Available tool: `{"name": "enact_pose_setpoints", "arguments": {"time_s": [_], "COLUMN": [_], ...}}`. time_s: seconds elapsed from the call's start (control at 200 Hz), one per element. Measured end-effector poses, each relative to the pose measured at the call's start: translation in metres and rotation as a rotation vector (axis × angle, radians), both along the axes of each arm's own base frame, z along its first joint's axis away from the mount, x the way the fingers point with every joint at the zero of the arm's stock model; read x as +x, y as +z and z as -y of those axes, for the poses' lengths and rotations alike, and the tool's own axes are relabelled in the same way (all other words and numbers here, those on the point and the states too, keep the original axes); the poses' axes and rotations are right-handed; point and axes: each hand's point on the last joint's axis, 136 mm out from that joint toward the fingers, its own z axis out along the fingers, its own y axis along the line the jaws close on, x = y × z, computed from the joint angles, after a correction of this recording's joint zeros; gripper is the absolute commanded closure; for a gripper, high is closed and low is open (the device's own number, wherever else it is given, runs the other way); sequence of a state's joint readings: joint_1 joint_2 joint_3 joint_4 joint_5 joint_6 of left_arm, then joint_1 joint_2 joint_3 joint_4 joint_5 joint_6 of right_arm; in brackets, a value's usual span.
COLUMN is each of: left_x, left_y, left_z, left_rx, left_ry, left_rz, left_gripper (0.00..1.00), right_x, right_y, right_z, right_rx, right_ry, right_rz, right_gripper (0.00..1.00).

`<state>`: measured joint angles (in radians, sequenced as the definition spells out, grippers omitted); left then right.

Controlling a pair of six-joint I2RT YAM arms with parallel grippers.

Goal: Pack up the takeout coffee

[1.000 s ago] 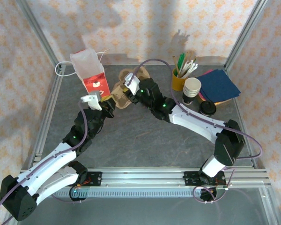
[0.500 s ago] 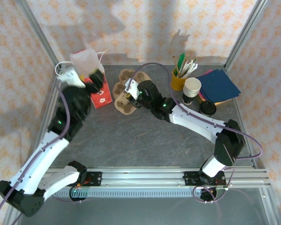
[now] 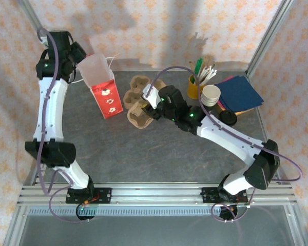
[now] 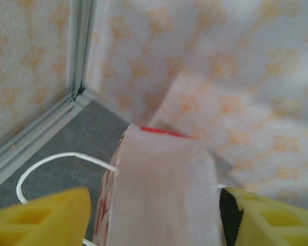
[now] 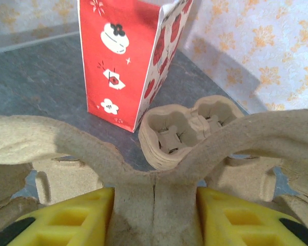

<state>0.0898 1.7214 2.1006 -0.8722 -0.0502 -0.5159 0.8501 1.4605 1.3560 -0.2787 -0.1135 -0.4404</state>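
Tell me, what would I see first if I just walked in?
The bright red paper bag with white pictures, standing at the back left of the table. The left gripper hangs open above its mouth, one yellow finger each side. Near the middle, the right gripper pinches the handle of a brown cardboard cup carrier.

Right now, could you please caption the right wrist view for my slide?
Right gripper pinches a pulp cup carrier by its ridge; red paper bag behind.
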Motion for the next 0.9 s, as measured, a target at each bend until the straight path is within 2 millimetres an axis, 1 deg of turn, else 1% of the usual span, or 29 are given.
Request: {"name": "enact_pose_setpoints", "arguments": {"time_s": [0.08,0.165,0.23,0.295,0.385,0.611,0.771,0.831,0.896], "left_x": [0.008,0.009,0.007,0.006,0.002,0.0,-0.002,-0.003,-0.004], "left_y": [-0.039,-0.075,-0.094,-0.105,-0.111,-0.115,-0.123,-0.127,-0.131], "left_z": [-0.004,-0.005,-0.003,-0.002,-0.001,0.001,0.003,0.004,0.004], "left_rx": [-0.026,-0.044,-0.055,-0.062,-0.067,-0.065,-0.073,-0.072,-0.069], "left_ry": [0.0,-0.001,-0.007,-0.013,-0.017,-0.031,-0.046,-0.051,-0.059], "left_rz": [-0.127,-0.245,-0.311,-0.353,-0.383,-0.402,-0.423,-0.435,-0.448], "left_gripper": [0.36,0.39,0.42,0.47,0.55,0.62,0.72,0.77,0.85], "right_x": [-0.004,-0.008,-0.009,-0.01,-0.012,-0.013,-0.013,-0.014,-0.014], "right_y": [0.009,0.012,0.011,0.008,0.004,0.004,0.004,0.003,0.003], "right_z": [0.002,0.004,0.005,0.006,0.008,0.009,0.01,0.01,0.01], "right_rx": [0.02,0.029,0.027,0.021,0.012,0.014,0.014,0.012,0.011], "right_ry": [0.003,0.006,0.003,0.001,0.001,-0.003,-0.003,-0.003,-0.003], "right_rz": [-0.002,-0.011,-0.023,-0.038,-0.051,-0.059,-0.059,-0.06,-0.061], "right_gripper": [0.58,0.58,0.58,0.58,0.58,0.58,0.58,0.58,0.58]}}
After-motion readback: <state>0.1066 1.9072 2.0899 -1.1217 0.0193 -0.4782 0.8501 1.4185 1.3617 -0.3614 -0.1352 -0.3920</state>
